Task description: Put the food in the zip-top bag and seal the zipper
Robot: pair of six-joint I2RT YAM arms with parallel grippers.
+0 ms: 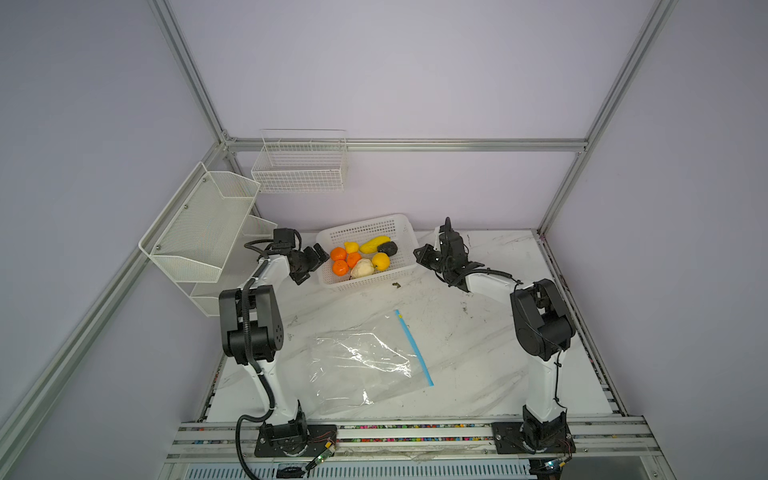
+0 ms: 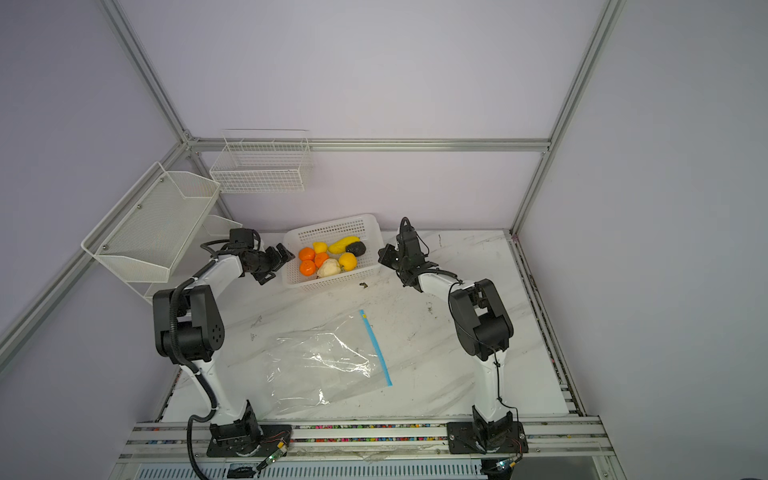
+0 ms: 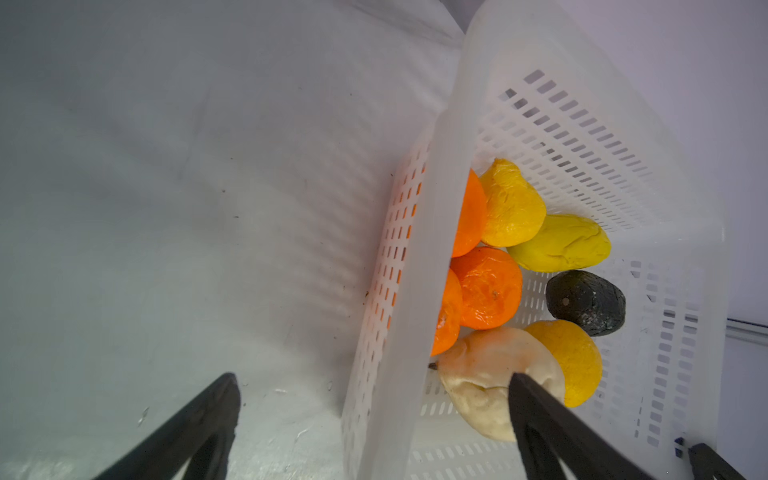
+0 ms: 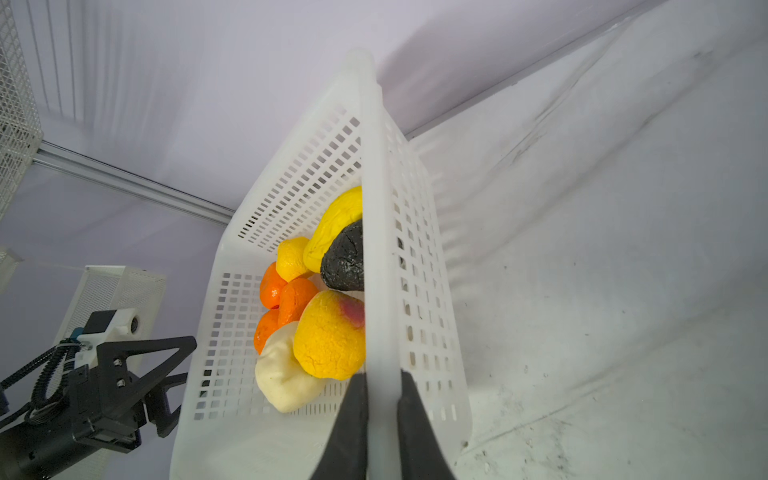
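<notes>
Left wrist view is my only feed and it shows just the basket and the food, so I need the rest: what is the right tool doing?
Observer: The right tool is shut on the rim of the white basket, on the side nearest the right arm.
Operator: Where is the bag?
Observer: The zip-top bag lies flat on the table, nearer the arm bases than the basket, and it looks empty.
Operator: Which way does its mouth face?
Observer: The zipper runs along the bag's edge toward the right arm, with its yellow tab at the end nearer the basket.
</notes>
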